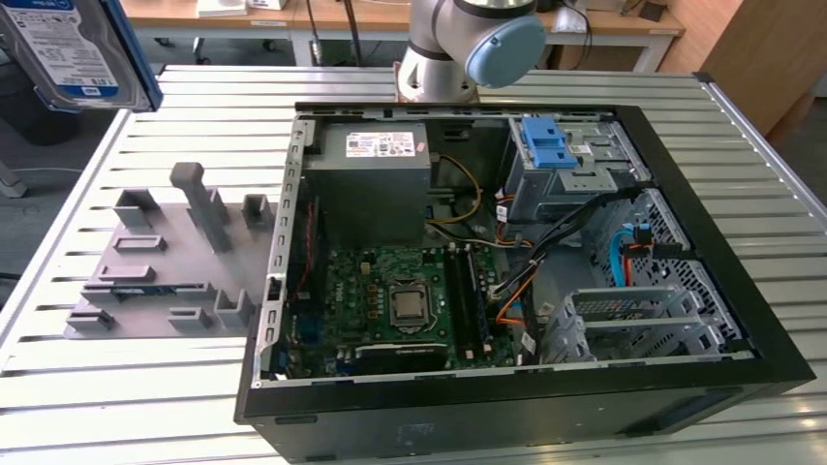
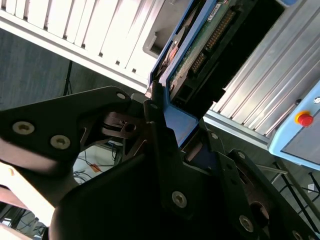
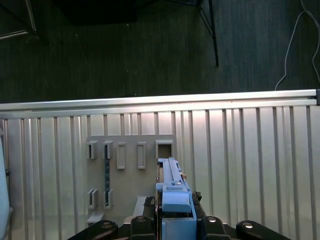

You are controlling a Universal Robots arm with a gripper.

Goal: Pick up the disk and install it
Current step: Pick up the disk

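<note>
A: The gripper (image 3: pixel 176 224) is clamped on the disk (image 3: pixel 171 177) by its blue frame, edge-on, high above the rack (image 3: pixel 131 167).

B: Judging by that, the hold is thin; the disk should travel slowly, kept square to the case (image 1: pixel 517 412).

A: The exterior view's edge cuts the disk off. Cables run beside the cage (image 1: pixel 568 170), but its slot is easy to make out.
</note>
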